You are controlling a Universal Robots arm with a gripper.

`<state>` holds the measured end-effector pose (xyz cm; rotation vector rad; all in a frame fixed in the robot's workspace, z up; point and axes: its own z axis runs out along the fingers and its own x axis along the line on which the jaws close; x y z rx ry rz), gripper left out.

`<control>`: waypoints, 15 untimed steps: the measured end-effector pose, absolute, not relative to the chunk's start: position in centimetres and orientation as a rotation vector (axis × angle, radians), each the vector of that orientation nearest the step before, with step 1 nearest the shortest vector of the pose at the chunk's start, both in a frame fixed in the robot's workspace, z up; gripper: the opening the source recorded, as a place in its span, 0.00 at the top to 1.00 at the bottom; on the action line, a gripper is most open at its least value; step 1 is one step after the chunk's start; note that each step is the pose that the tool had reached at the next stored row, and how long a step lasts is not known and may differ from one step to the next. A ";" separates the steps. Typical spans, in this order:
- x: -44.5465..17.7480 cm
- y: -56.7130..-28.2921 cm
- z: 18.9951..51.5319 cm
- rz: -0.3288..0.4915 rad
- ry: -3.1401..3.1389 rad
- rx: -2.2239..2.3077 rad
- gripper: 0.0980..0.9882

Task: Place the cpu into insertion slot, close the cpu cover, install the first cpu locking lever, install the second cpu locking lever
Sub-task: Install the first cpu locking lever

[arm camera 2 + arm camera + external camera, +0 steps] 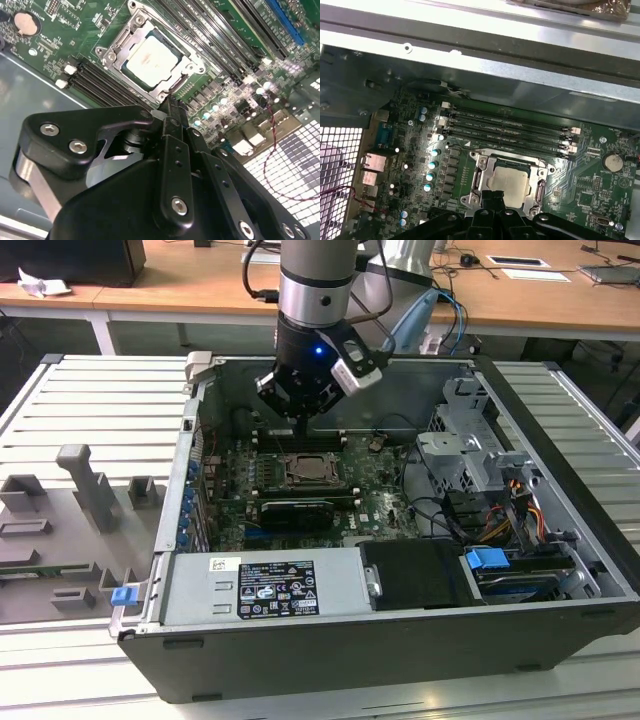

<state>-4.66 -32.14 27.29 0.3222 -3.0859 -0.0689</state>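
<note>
Exterior view, foreground to background: an open black computer case (pixel 400 650) lies on a slatted grey table (pixel 90 390). Its labelled power supply (pixel 265 585) runs along the near edge, at lower centre of the frame. Behind it, a long black graphics card (pixel 296 512) crosses the green motherboard (pixel 380 502).

Just beyond, at frame centre, the cpu (pixel 308 469) sits in the insertion slot (pixel 326 479). In both wrist views its pale face shows through the window of the cpu cover (pixel 170 85), which lies flat over it.

The gripper (pixel 303 423) hangs over the socket's far edge. In the second wrist view its jaws are drawn together with nothing between them, the tip aimed at the cover's rim. The tip does not touch the cover.

Black memory slots (pixel 300 437) run along the socket's far side. A silver drive cage (pixel 470 455) stands inside the case at the exterior view's right. Grey fixture blocks (pixel 90 485) stand on the table at the exterior view's left. A wooden desk (pixel 150 290) spans the top of the frame.
</note>
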 end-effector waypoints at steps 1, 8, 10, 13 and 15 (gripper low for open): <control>-4.7 -32.1 27.3 -0.068 -3.083 0.344 0.99; -4.7 -32.2 27.3 -0.066 -3.067 0.457 0.99; -4.7 -32.2 27.3 -0.066 -3.062 0.487 0.99; -4.7 -32.2 27.3 -0.065 -3.055 0.528 0.99; -4.7 -32.2 27.3 -0.064 -3.046 0.570 0.99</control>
